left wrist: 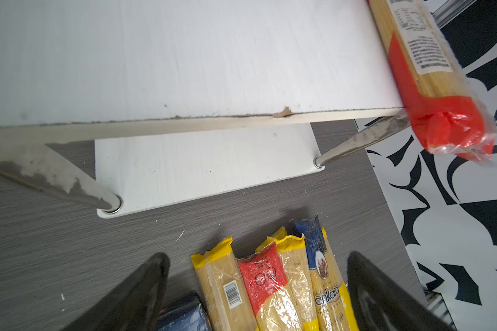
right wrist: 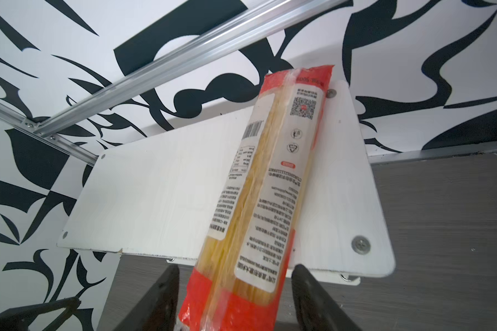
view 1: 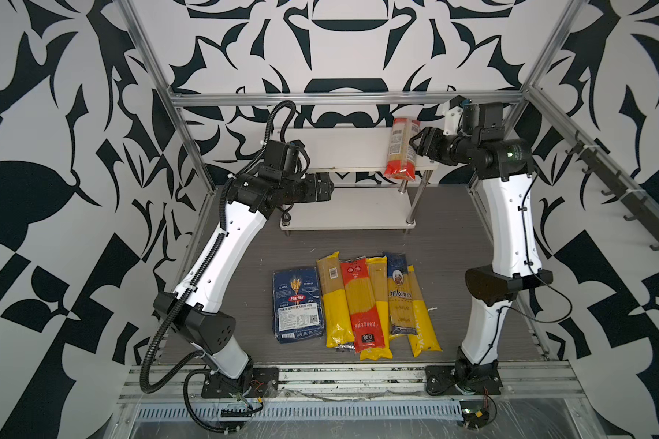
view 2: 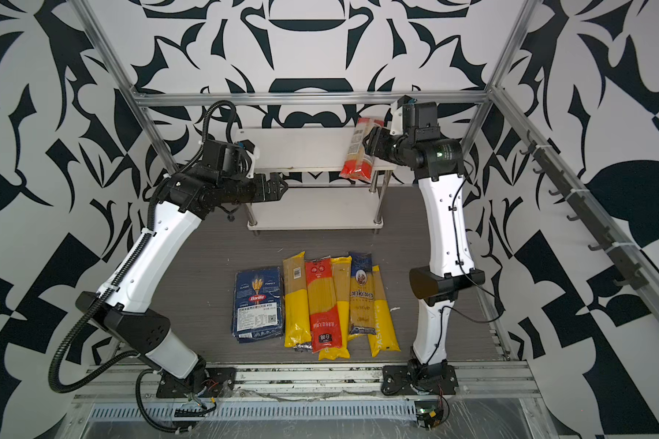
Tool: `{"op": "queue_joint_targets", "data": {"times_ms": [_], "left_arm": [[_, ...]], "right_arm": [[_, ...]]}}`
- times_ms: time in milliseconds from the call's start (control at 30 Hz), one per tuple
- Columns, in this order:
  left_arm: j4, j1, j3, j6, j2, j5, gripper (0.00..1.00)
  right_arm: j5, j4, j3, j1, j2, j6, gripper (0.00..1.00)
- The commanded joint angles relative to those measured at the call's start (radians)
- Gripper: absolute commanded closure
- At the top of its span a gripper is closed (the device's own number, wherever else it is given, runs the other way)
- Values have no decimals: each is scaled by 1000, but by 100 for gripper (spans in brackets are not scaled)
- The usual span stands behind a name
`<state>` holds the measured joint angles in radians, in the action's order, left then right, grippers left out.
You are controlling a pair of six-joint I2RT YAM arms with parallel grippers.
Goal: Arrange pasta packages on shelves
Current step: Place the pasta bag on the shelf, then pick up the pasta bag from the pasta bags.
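Note:
A red spaghetti bag [view 1: 401,150] [right wrist: 270,186] lies across the right end of the shelves' top board [view 1: 343,152], its red end overhanging the front edge [left wrist: 448,126]. My right gripper [view 1: 415,146] [right wrist: 236,269] is open; its fingers flank the bag with a gap on each side. My left gripper [view 1: 330,186] [left wrist: 257,258] is open and empty at the left of the shelves, by the lower board [view 1: 350,209]. On the table lie a wide blue Barilla pack [view 1: 296,304], a yellow bag [view 1: 333,300], a red bag [view 1: 362,304] and a blue ankara bag [view 1: 398,292].
Two more yellow bags [view 1: 379,304] [view 1: 421,315] lie in the same row, overlapping their neighbours. Chrome posts [left wrist: 362,140] join the two boards. Aluminium frame bars [view 1: 343,99] run behind and beside the shelves. Patterned walls close in the grey table [view 1: 225,247].

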<state>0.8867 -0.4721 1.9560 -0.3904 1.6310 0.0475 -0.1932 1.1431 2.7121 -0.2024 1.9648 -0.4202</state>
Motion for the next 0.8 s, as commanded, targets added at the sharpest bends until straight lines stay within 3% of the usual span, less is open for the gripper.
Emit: {"op": "queue_joint_targets", "data": {"times_ms": [0, 367, 533, 767], "left_arm": [[-20, 5, -22, -21, -50, 22, 1], [-121, -5, -109, -111, -64, 115, 1], [-134, -93, -143, -103, -85, -6, 1], [-124, -158, -254, -241, -153, -119, 1]], "right_arm": [[49, 31, -81, -4, -95, 17, 35], [104, -124, -889, -109, -559, -69, 35], [76, -164, -1178, -205, -662, -141, 35], [37, -201, -1470, -311, -761, -245, 34]]}}
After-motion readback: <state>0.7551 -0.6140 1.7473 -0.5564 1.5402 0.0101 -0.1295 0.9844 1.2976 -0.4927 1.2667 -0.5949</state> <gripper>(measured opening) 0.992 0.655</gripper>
